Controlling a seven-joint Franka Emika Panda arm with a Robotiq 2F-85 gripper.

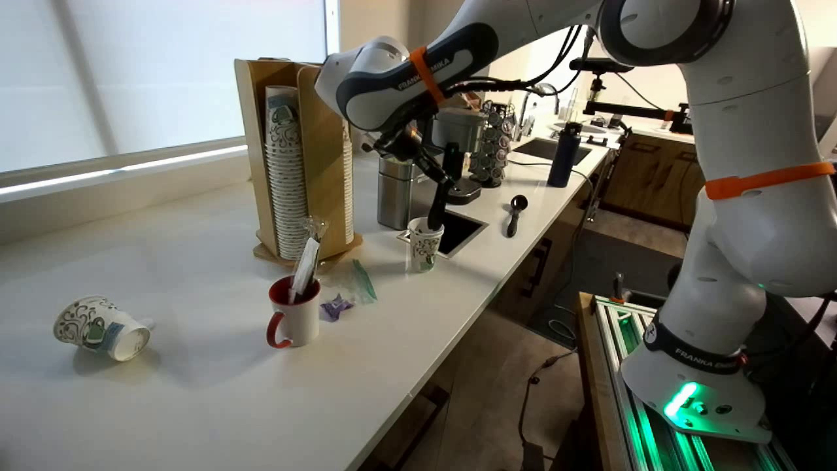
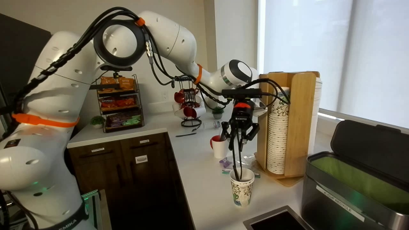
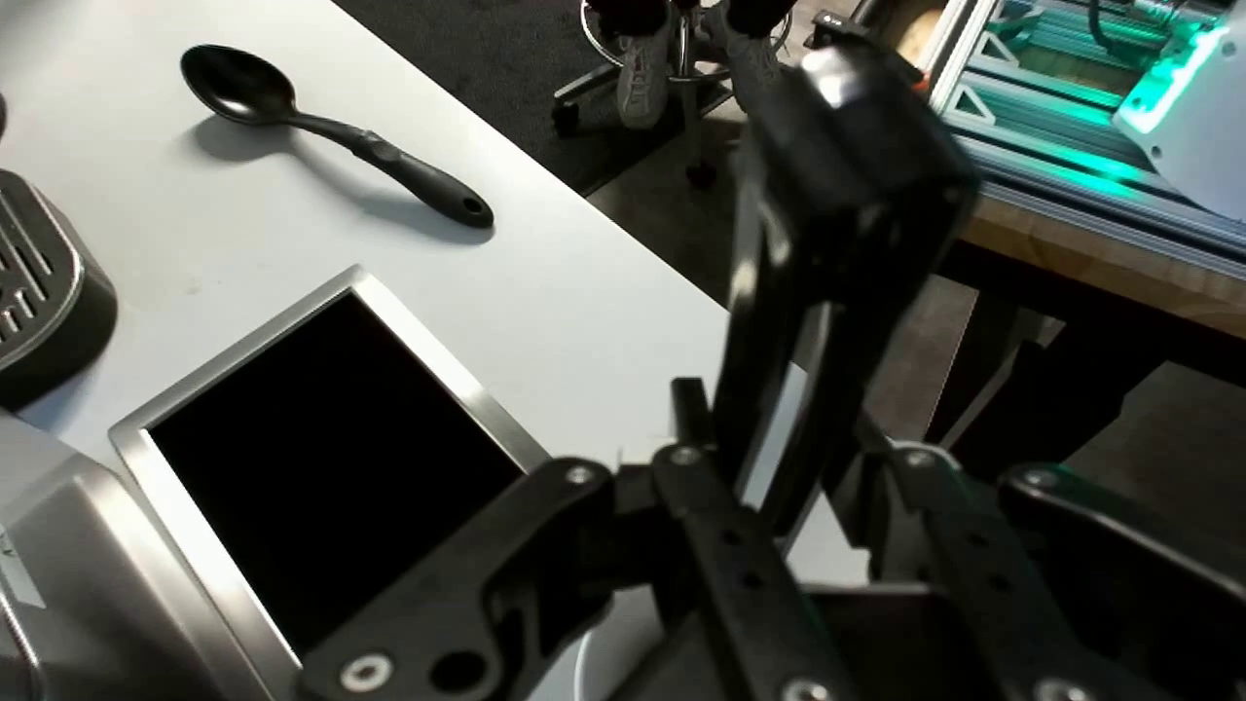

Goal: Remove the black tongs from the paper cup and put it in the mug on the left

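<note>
Now, black claw (image 2: 235,146) gripping slim black tongs (image 3: 857,209): lift straight up (the patterned white paper cup (image 1: 425,254), mid-frame, could tip)!

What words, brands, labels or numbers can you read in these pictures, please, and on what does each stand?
"FRANKA EMIKA": the robot arm and its base.
"ROBOTIQ", small: the gripper.
"K-CUP RECYCLE": the bin.
"Doritos", small: a red snack bag.
Too small or blurred to read: the white labels on the cabinet, the dark sticker on the arm, and the orange snack bags.
I can read no numbers.
</note>
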